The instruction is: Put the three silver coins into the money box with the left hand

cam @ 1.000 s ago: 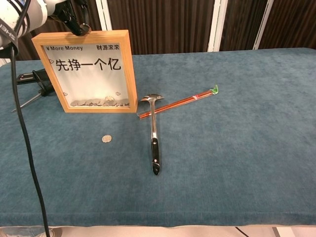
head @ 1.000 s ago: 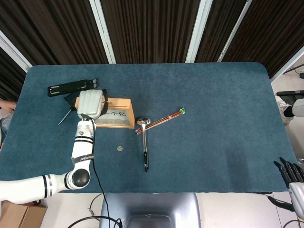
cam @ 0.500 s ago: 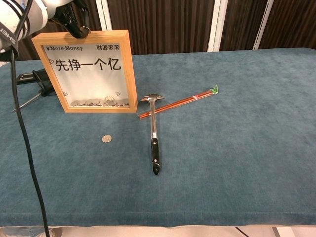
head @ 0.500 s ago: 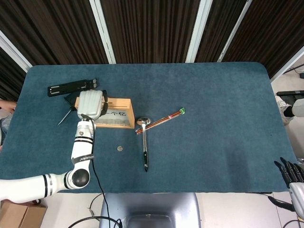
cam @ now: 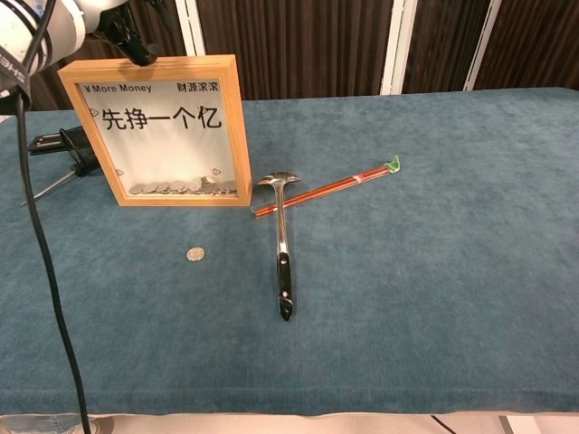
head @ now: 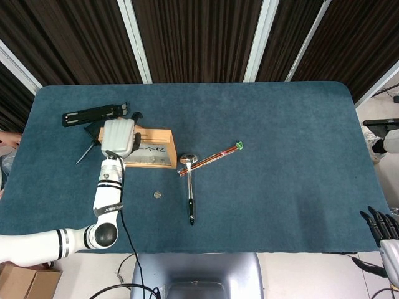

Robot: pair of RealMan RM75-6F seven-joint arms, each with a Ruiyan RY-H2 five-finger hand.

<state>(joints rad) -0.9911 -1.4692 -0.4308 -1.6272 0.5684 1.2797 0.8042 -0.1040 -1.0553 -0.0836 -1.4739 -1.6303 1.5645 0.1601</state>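
Note:
The wooden-framed money box [cam: 154, 194] stands upright at the table's left, also seen from above as the money box [head: 156, 151]. Several coins [cam: 176, 188] lie at its bottom behind the glass. One silver coin [cam: 194, 255] lies on the cloth in front of it, the same coin [head: 157, 195] in the head view. My left hand [head: 120, 137] hovers over the box's top left edge, its dark fingers [cam: 131, 45] just above the frame. Whether they pinch anything is hidden. My right hand [head: 380, 224] hangs off the table's near right corner, fingers apart, holding nothing.
A metal ladle [cam: 282, 249] lies right of the box, its bowl resting across red chopsticks [cam: 330, 188]. A black stand [head: 93, 116] and a thin tool [head: 84, 154] lie behind and left of the box. My left arm's cable [cam: 45, 271] hangs down the left side.
My left hand's fingers have opened slightly at the top edge of the money box. The coin on the table and the right hand have not moved.

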